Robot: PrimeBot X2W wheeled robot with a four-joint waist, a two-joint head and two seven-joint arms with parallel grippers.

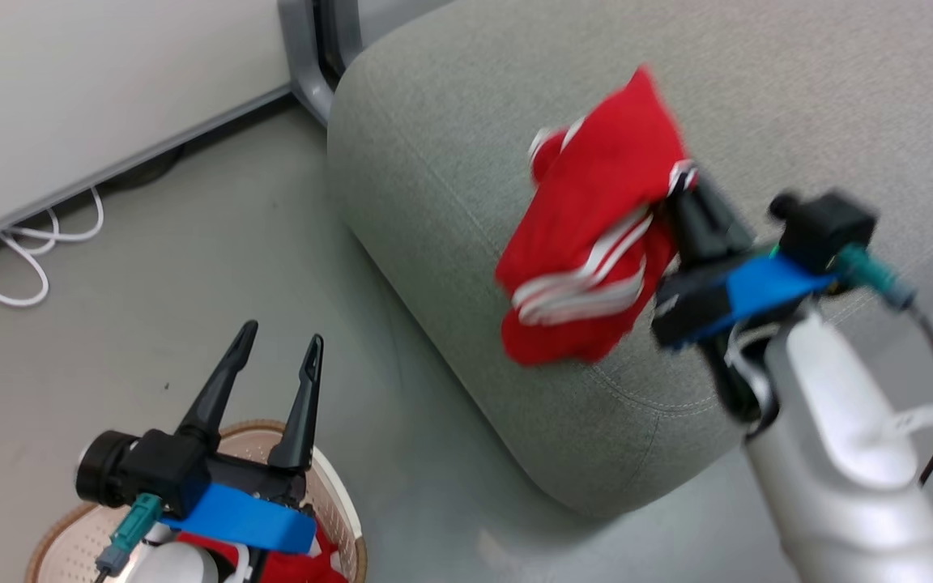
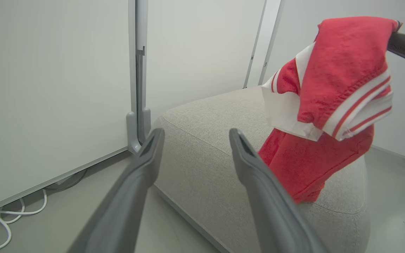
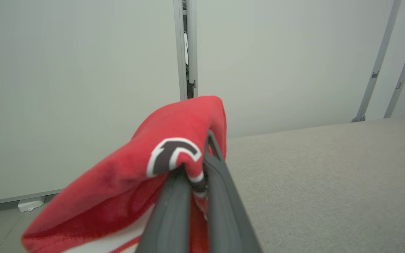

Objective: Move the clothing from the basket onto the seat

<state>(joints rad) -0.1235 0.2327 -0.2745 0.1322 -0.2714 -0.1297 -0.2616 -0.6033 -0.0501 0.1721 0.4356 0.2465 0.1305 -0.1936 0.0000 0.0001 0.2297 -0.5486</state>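
Two dark fingers of the right gripper (image 1: 687,198) are pinched together on a red garment (image 1: 596,235) with white striped trim, and a fold bearing a black-and-white mark drapes over their tips. The cloth hangs down from that grip and to its left. In the left wrist view its lowest end looks to be touching the seat (image 1: 450,121) near the rounded front corner, by the stitched seam. Beyond the pinching fingers the grey cushion stretches away to a pale wall (image 1: 70,81). The left gripper (image 1: 283,332) is well apart from the right one, its fingers spread and holding nothing. Directly beneath its wrist stands the basket (image 1: 342,518), cream with a brown rim, and a second red garment (image 1: 292,567) lies inside, partly hidden by the arm. Ahead of those spread fingers comes bare floor (image 1: 191,243), then the seat's near edge, and further off to their left a white cable (image 1: 21,267) looped at the wall's foot.
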